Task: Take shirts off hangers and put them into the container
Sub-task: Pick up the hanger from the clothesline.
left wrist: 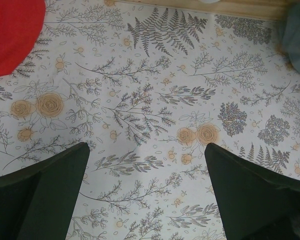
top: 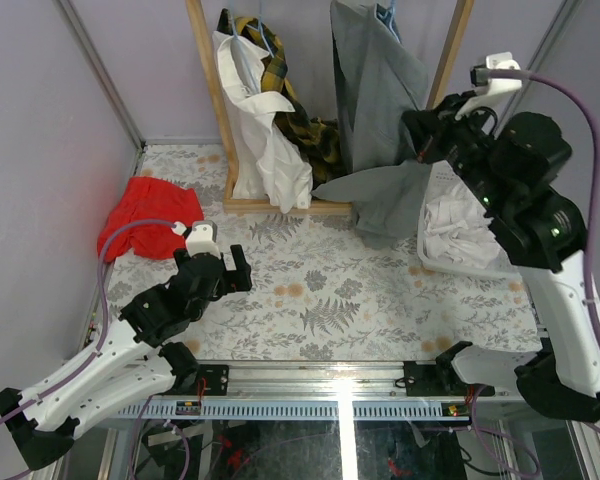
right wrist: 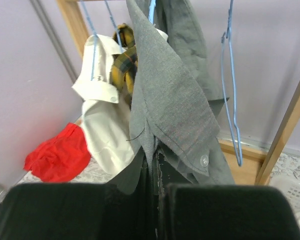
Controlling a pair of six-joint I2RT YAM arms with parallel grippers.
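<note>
Pinching edge of grey shirt [right wrist: 170, 100], right gripper [right wrist: 155, 167] clamped near rack post [right wrist: 286, 127], left gripper [left wrist: 146, 150] wide above table [left wrist: 140, 95]

Red cloth [top: 145, 215] on floral table [top: 330, 290], wooden rack [top: 207, 80]

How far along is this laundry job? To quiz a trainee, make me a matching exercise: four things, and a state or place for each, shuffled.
1 grey shirt
2 red cloth
3 basket
4 left gripper

A holds a white shirt
B open above the table
C pinched by the right gripper
D heaped at the table's left side

Pairs: 1-C, 2-D, 3-A, 4-B
</note>
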